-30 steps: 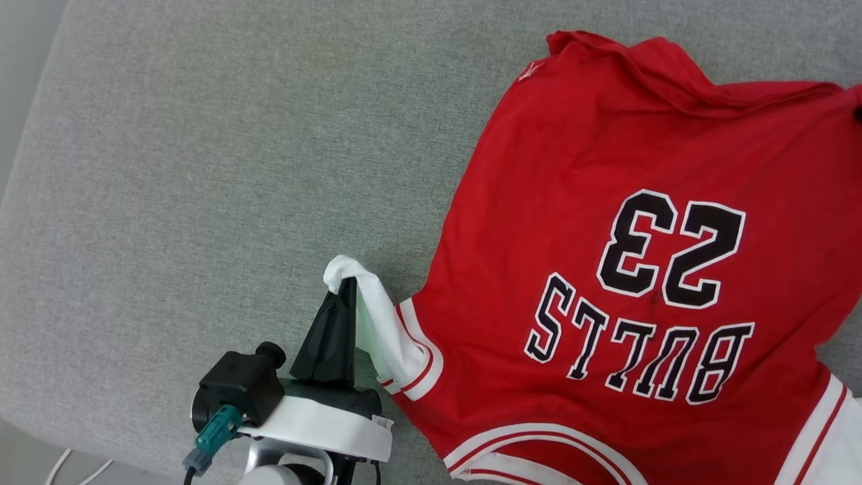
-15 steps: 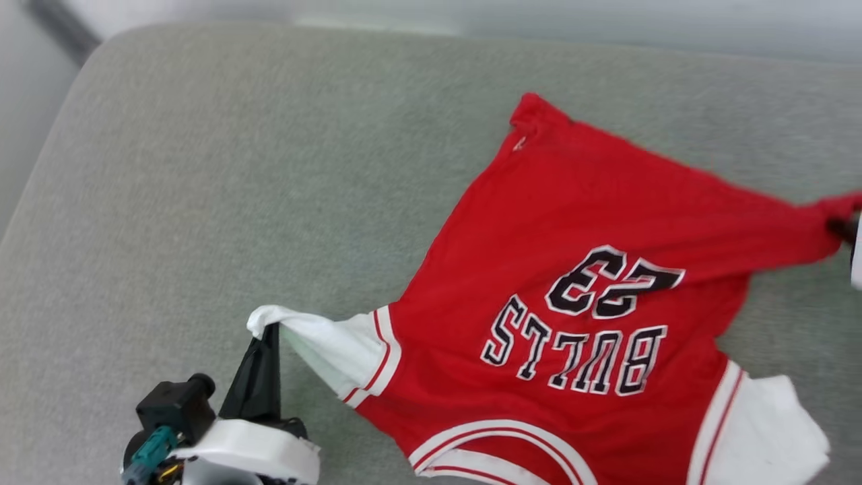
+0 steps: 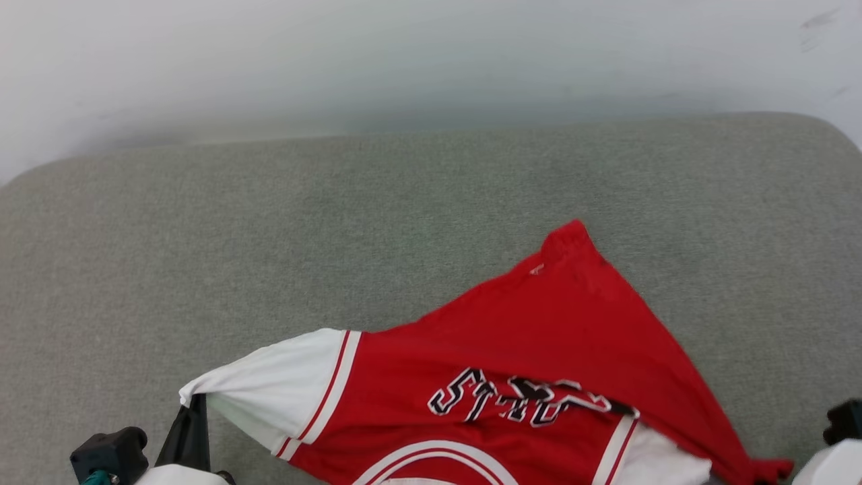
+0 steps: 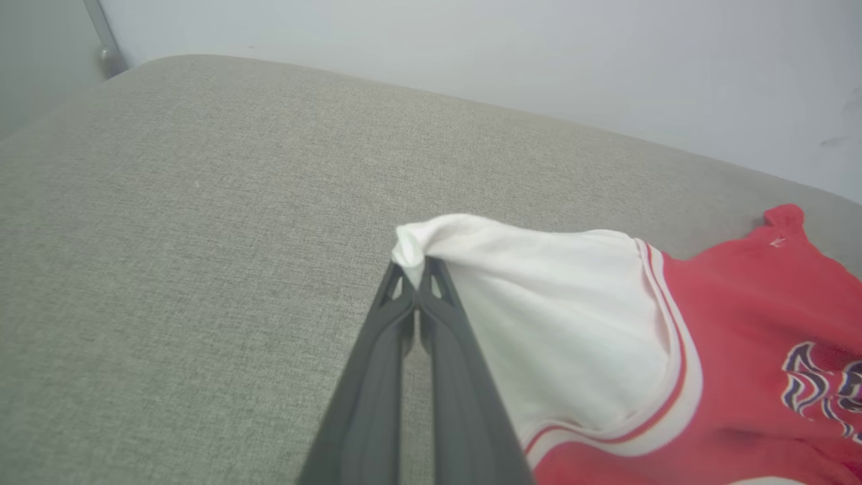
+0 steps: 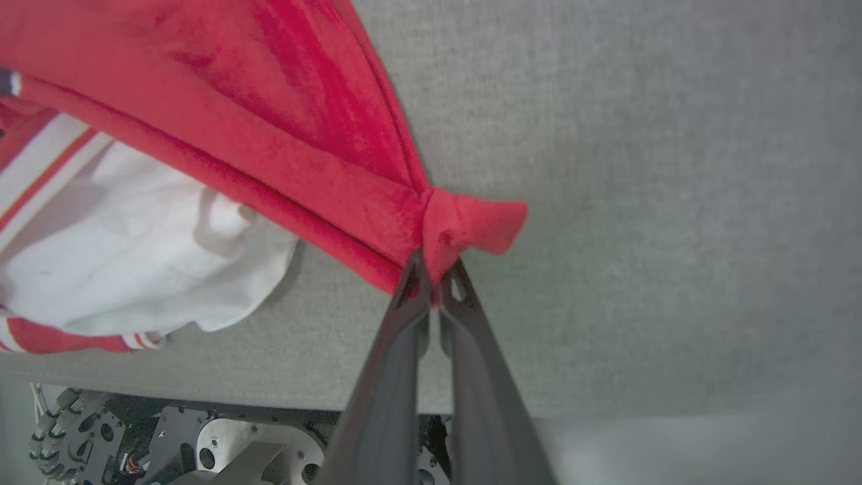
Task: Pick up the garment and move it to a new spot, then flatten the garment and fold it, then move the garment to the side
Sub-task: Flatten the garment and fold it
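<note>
1. The garment (image 3: 539, 323), a red shirt with white sleeves, lay across the lower middle and lower right of the head view on a grey fabric surface (image 3: 269, 236). One red corner peaked upward near the middle of the frame.
2. The left gripper (image 4: 417, 269) had its two dark fingers pressed together on the bunched tip of a white sleeve (image 4: 552, 303). In the left wrist view this pinch sat at the centre of the frame.
3. From that pinch the sleeve fanned out to the right, ending at a red-and-white striped trim (image 4: 683, 377) where the red body began.
4. In the head view the same gripper stood at the lower left corner, with the sleeve stretched from it rightward to the red cloth.
5. The right gripper (image 5: 438, 276) was clamped on a gathered red corner of the garment at the centre of the right wrist view. A small red tuft stuck out to the right of the fingertips.
6. From that grip the red cloth ran taut toward the upper left of the right wrist view, passing over the other white sleeve (image 5: 135, 256), which lay crumpled at the left of the frame.
7. Black, white-outlined lettering (image 3: 471, 403) showed in the lower middle of the head view, partly covered by a fold of red cloth.
8. A pale wall (image 3: 404, 54) filled the top of the head view beyond the surface.
</note>
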Tool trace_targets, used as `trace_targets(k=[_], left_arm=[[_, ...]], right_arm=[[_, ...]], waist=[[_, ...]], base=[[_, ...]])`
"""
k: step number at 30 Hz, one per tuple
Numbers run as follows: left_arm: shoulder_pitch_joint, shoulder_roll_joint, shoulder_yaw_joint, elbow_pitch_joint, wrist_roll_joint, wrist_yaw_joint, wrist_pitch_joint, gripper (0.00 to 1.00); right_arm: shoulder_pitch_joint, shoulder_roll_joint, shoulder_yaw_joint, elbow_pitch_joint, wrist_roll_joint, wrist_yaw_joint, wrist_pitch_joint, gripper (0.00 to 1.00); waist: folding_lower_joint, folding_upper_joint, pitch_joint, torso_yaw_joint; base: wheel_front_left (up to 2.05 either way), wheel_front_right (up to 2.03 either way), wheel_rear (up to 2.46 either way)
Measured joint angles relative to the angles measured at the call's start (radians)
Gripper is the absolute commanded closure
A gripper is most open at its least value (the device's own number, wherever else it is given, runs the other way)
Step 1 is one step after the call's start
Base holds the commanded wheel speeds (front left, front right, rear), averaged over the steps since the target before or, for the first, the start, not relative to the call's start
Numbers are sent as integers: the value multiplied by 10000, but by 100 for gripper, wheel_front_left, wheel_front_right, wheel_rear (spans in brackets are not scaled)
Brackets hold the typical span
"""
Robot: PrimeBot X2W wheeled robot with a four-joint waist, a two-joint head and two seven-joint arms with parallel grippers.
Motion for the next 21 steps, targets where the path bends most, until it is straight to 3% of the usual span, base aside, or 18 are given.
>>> trace_targets(k=[9,10,11,12,15,21], left_arm=[[412,192,182,138,-165,117,211,100],[415,196,174,142,-194,123,247,100],[418,196,169,144,-199,125,274,100],[420,199,151,144,-199,125,286,100],[420,201,86,144,-201,125,355,100],[411,176,-86,61,-201,123,408,100]], right_arm=[[3176,2646,-1055,-1273,-479,0,416,100],[3325,2798,-1091,-1275,-514,2,395,84],[3380,2961,-1137,-1267,-445,0,257,54],[3406,3066,-1139,-1266,-416,0,31,0],[3347,3233,-1214,-1252,-372,0,-1177,0],[2557,3321,-1536,-1160,-479,0,-4734,0]], waist=[[-1,0,-672,-680],[-1,0,-700,-716],[-1,0,-724,-749],[-1,0,-748,-775],[0,0,-813,-820],[0,1,-904,-851]], base=[[0,0,0],[0,0,0],[0,0,0],[0,0,0],[0,0,0],[0,0,0]])
